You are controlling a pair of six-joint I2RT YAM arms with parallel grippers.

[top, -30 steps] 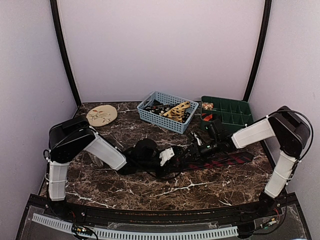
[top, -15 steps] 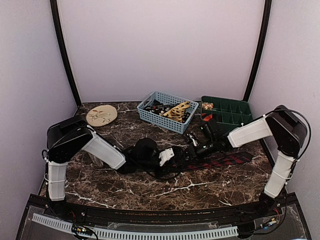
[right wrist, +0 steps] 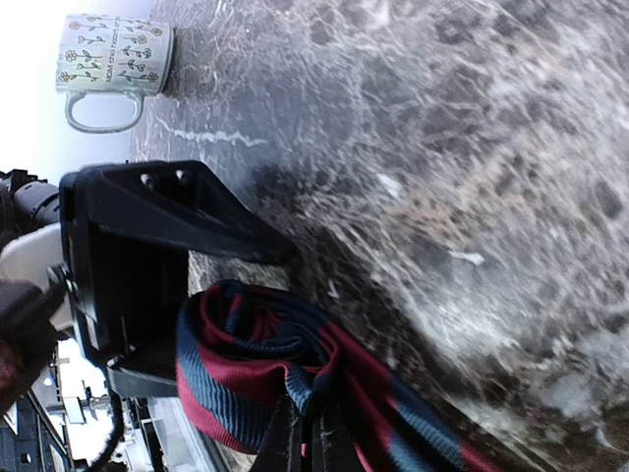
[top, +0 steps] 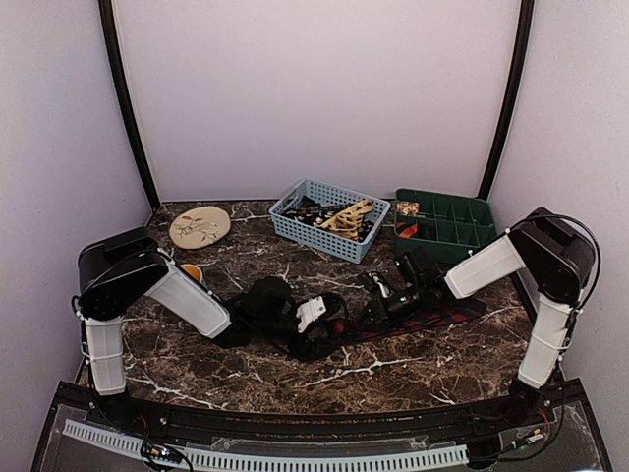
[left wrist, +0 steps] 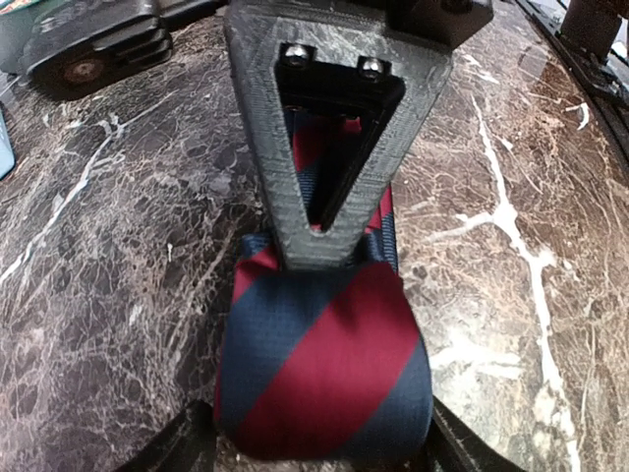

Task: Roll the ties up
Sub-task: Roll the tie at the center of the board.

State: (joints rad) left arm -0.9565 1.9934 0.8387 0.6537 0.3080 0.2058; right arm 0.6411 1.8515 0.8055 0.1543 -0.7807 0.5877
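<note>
Navy-and-red striped tie (left wrist: 324, 374), one end coiled, on the marble table (left wrist: 511, 246).
Left gripper (left wrist: 322, 450) spread wide, its fingers (left wrist: 182, 447) flanking the coiled end; right gripper (right wrist: 307, 438), just beside it, jaws together, clamping a fold of that tie, whose tail trails rightward.

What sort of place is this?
Probably a robot lab test booth: plain walls closing in a marble-look table, left arm and right arm bolted at its edge, and props such as a basket and a striped tie.
</note>
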